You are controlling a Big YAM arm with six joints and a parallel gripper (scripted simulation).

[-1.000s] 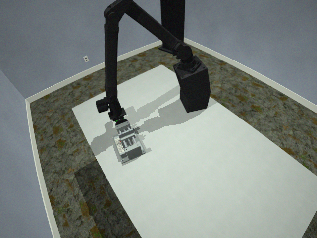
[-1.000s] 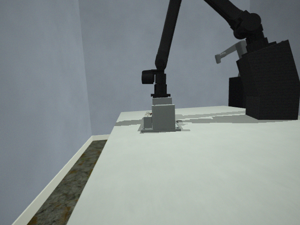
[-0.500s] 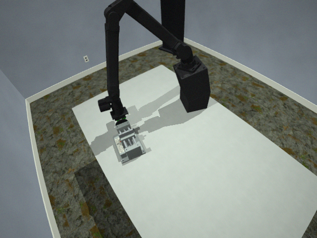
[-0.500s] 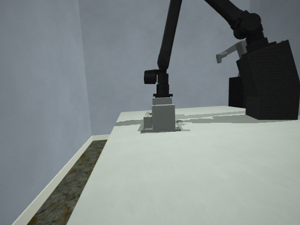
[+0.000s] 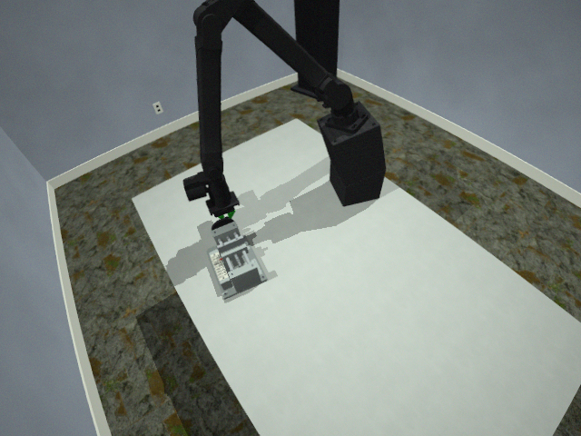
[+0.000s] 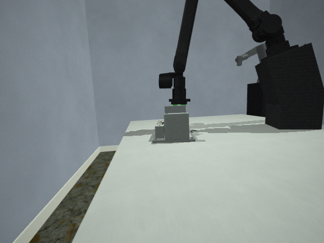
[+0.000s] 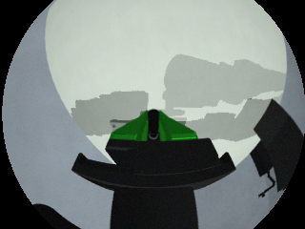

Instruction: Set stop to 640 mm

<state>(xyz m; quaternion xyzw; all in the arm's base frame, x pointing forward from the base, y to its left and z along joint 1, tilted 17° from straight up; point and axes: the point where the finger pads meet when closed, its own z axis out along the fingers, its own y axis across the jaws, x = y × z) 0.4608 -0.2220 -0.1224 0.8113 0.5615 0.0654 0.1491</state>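
My tool [image 5: 226, 216] is shut on the handwheel [image 5: 220, 223] at the far end of the stop block [image 5: 237, 262]. The block sits on the worktop [image 5: 375, 291], and my base [image 5: 359, 159] stands behind it to the right.

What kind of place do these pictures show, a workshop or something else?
Probably a plain test room, not a workshop: one black arm on a dark pedestal stands on a white table, with a small grey stop fixture, bare blue-grey walls and a mottled stone-like floor.

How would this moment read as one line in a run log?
gripper: shut on handwheel | stop fixture: on table | scale reading: too small to tell | release: not yet
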